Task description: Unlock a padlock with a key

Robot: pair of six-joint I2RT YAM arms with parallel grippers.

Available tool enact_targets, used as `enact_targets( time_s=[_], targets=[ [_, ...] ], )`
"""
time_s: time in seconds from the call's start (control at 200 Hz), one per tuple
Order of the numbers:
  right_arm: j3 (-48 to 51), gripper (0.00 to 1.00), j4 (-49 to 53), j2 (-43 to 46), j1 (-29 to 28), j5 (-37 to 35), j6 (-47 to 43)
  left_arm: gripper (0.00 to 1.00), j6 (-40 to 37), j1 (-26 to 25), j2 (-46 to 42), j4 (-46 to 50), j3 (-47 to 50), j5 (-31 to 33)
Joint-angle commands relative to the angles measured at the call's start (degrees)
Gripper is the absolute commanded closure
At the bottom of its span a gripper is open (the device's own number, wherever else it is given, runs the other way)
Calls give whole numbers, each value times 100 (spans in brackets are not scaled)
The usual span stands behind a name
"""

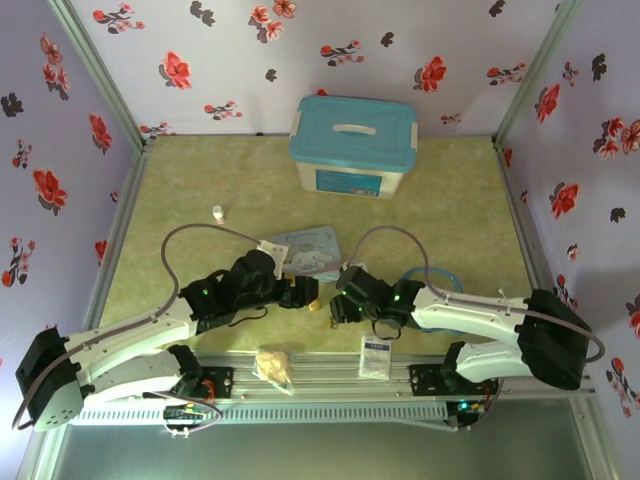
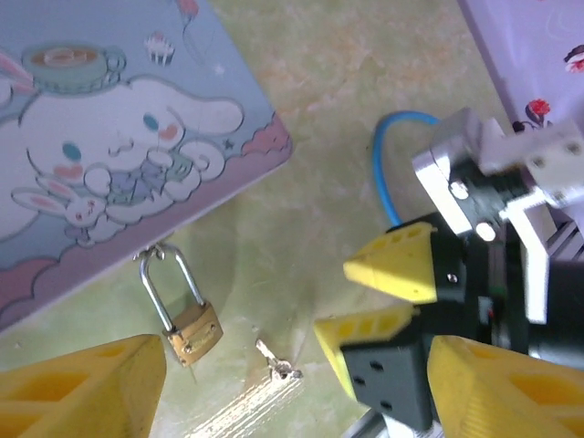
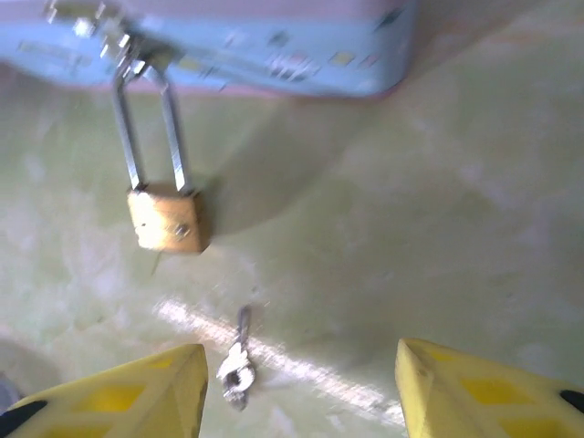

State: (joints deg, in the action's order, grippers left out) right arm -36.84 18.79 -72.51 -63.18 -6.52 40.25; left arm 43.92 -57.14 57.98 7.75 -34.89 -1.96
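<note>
The brass padlock lies on the green mat, its silver shackle reaching up to the edge of the pastel cartoon tin. The small key lies flat just right of it. My left gripper is open high over both, its yellow fingers far apart. In the right wrist view the padlock sits below the tin. The key lies between the fingers of my open right gripper, close to the left one and untouched. Both grippers, left and right, face each other closely.
A teal-lidded white box stands at the back. A small white bottle sits at mid left. A blue cable loop lies under the right arm. Two small packets rest on the near rail. Flowered walls close three sides.
</note>
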Motion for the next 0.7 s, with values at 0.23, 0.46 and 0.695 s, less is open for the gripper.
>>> enact_targets(
  time_s=[0.23, 0.46, 0.695],
  targets=[
    [16, 54, -431, -764, -897, -605, 455, 31, 711, -471, 453, -130, 298, 756],
    [104, 57, -490, -1071, -985, -833, 614, 33, 975, -495, 539, -572, 686, 986],
    [501, 60, -1156, -1048, -978, -896, 768, 33, 1031, -515, 660, -736, 814, 1082]
  ],
)
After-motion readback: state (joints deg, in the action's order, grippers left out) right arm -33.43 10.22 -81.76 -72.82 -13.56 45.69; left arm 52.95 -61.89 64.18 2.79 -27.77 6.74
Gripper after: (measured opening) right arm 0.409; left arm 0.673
